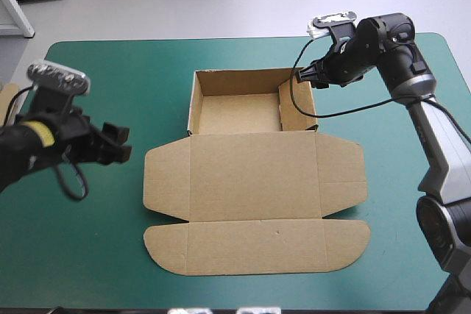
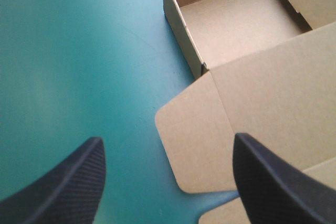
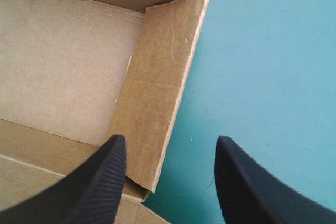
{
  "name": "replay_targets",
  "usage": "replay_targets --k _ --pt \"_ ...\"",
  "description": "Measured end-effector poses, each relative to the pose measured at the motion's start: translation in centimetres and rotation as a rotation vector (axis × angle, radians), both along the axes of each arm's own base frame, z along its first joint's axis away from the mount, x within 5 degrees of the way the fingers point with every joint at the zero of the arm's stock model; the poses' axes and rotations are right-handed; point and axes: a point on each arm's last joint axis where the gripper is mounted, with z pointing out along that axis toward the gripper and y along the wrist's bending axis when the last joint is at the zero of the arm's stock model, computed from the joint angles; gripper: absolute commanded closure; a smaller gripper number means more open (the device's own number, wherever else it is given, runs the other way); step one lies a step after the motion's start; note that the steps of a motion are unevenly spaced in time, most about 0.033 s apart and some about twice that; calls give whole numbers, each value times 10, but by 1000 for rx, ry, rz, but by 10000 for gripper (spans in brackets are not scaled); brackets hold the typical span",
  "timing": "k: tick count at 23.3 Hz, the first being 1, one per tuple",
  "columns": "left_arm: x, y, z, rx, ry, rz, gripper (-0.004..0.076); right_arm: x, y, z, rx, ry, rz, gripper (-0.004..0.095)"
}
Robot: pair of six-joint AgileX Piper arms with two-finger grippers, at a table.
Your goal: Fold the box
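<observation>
Brown box [image 1: 254, 204]: tray [image 1: 237, 114] up, lid [image 1: 254, 170] flat. Your left jaws and right jaws: wide, empty. Centre right jaws astride the right wall [image 3: 157, 87]; pinch squarely.

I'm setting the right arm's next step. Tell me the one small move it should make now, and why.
Probably lower the right gripper and shut on the right wall of the box: its open fingers straddle that wall, one over the inside, one over the teal-green cover. The lid lies flat, and the left gripper stands open, off to the box's left.
</observation>
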Motion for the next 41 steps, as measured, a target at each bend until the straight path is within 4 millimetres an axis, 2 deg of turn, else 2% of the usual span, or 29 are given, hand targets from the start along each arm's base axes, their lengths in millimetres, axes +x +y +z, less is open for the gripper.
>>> replay_targets --k 6,7,9,11,16,21,28,30,32,33,34,35,38,41 --pt "-78 32 -17 -67 -87 23 232 -3 0 5 6 -11 5 421" --pt "-98 40 -26 -88 -112 30 232 -2 0 2 8 -3 6 421" --pt "-117 48 -38 -109 -130 38 232 4 2 -4 11 -1 7 421" --pt "-126 52 -51 -116 -127 42 232 13 5 -12 12 -5 6 420" --pt "-123 46 -73 -116 -50 6 232 34 11 -47 -8 69 5 412" --pt "-122 46 -74 -101 -51 12 232 52 16 -84 -19 158 -16 412" --pt "-122 47 -74 -99 -51 13 232 67 21 -116 -14 199 -36 419" --pt "-122 47 -74 -99 -51 13 232 70 24 -123 -6 205 -41 480" --pt "-122 47 -74 -98 -52 13 232 71 26 -124 -2 201 -40 603" --pt "-122 47 -74 -98 -52 13 232 72 27 -126 -1 201 -39 788" --pt "-122 47 -74 -98 -52 13 232 72 27 -128 0 203 -39 897" --pt "-122 47 -74 -98 -52 13 232 72 28 -128 -5 203 -38 921" --pt "-122 47 -74 -98 -52 13 232 73 25 -128 -31 194 -48 912" --pt "-122 47 -74 -98 -52 13 232 74 12 -130 -86 213 -73 924"
